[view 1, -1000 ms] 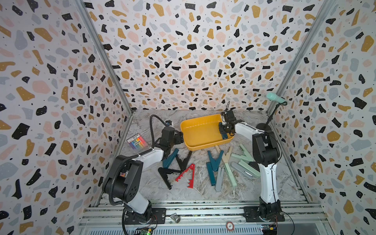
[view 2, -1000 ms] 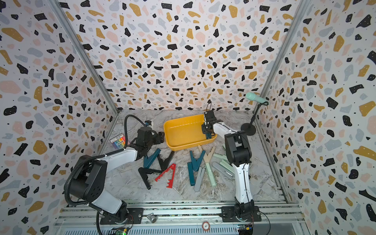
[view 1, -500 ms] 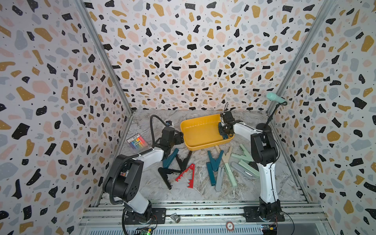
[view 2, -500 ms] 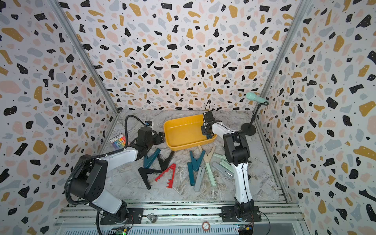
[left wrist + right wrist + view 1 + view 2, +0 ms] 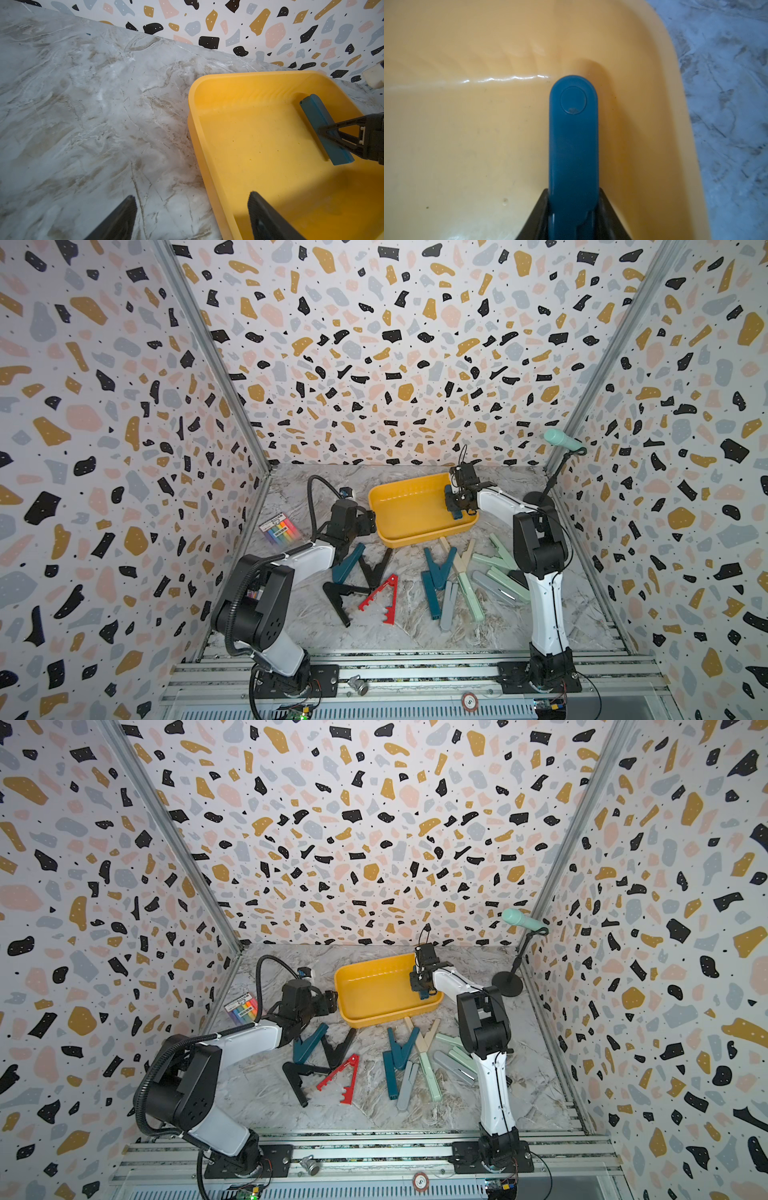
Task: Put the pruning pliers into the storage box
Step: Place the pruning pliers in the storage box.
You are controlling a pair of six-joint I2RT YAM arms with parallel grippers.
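While the dark teal pliers [image 5: 573, 135] are clamped between the black fingers of the right gripper [image 5: 457, 506], their rounded end is seen close to a corner of the storage box [image 5: 467, 124] in the right wrist view. In both top views the box is set at the centre rear of the marble table [image 5: 415, 635], and the held tool is found at its right end, inside the walls. The left gripper [image 5: 191, 195] is held wide open at the box's left wall, one finger over the table, one over the box floor. Below the box in a top view, the other pruning pliers [image 5: 436, 576] are spread on the table, the red pliers [image 5: 380, 593] among them.
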